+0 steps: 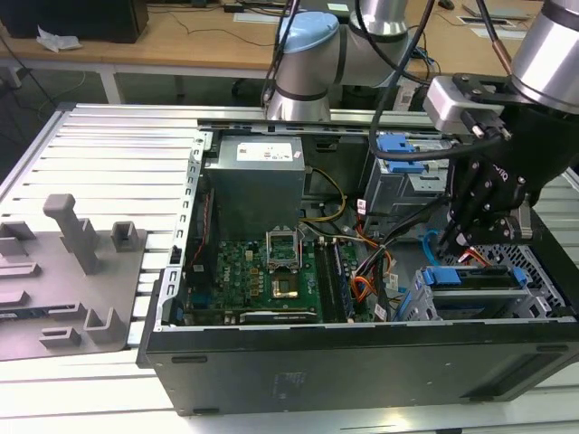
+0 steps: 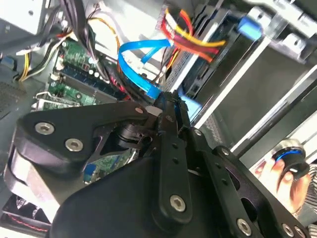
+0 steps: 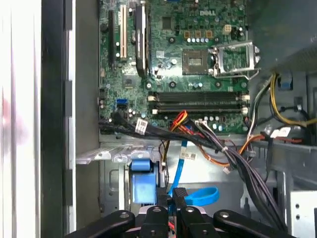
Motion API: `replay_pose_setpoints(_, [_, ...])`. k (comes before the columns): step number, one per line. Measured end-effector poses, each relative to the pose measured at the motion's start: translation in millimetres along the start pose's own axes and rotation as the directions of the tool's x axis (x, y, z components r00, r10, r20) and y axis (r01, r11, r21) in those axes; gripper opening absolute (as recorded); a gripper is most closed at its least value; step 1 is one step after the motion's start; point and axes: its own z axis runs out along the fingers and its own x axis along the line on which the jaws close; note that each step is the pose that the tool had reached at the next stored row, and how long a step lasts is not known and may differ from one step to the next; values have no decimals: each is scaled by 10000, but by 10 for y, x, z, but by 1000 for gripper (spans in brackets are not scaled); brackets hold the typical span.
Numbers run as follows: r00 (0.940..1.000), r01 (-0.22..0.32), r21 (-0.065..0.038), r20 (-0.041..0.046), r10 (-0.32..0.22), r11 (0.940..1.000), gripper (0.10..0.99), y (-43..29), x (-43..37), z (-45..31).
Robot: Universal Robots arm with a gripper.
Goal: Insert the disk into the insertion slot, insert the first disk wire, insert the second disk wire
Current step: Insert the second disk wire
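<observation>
The disk (image 1: 472, 277), framed in its blue carrier, lies in the insertion slot (image 1: 543, 268), a silver perforated cage at the case's near corner on the exterior view's right. Its blue carrier handle (image 3: 141, 178) appears in the first wrist view. Just above the disk's inner end, my gripper (image 1: 450, 242) reaches down into the case. The second disk wire (image 2: 136, 54) is a flat blue cable that loops down into my gripper (image 2: 166, 99), which is shut on its end. In the first wrist view the second disk wire (image 3: 203, 196) curls beside the gripper (image 3: 177, 194). The first disk wire is the orange-red cable at the disk's inner end, beside my gripper.
The motherboard (image 1: 271, 271) and grey power supply (image 1: 253, 185) fill the case's left half in the exterior view. An orange, red and yellow wire bundle (image 2: 190, 37) and black cables (image 3: 237, 163) crowd the space near the cage. A second bay with a blue caddy (image 1: 398, 149) stands behind. A person's hand (image 2: 287, 171) is nearby.
</observation>
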Motion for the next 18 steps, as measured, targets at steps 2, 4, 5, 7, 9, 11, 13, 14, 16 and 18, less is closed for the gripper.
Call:
replay_pose_setpoints(2, [10000,-6,-7,-1,6,10000,161,-88,-1,1])
replay_pose_setpoints(4, [10000,-16,-19,-1,16,10000,161,-164,15,5])
replay_pose_setpoints(5, [10000,-27,-22,-1,27,10000,161,-181,46,9])
replay_pose_setpoints(7, [10000,-38,-26,1,38,10000,161,-216,135,24])
replay_pose_setpoints(9, [10000,-41,-29,2,41,10000,161,-242,153,41])
replay_pose_setpoints(11, [10000,-42,-29,0,42,10000,161,-253,155,51])
replay_pose_setpoints(13, [10000,-41,-29,0,41,10000,161,-259,159,65])
replay_pose_setpoints(14, [10000,-42,-29,0,42,10000,161,-261,160,69])
replay_pose_setpoints(16, [10000,-41,-29,-1,41,10000,161,-265,162,81])
replay_pose_setpoints(18, [10000,-41,-29,-1,41,10000,161,-269,166,99])
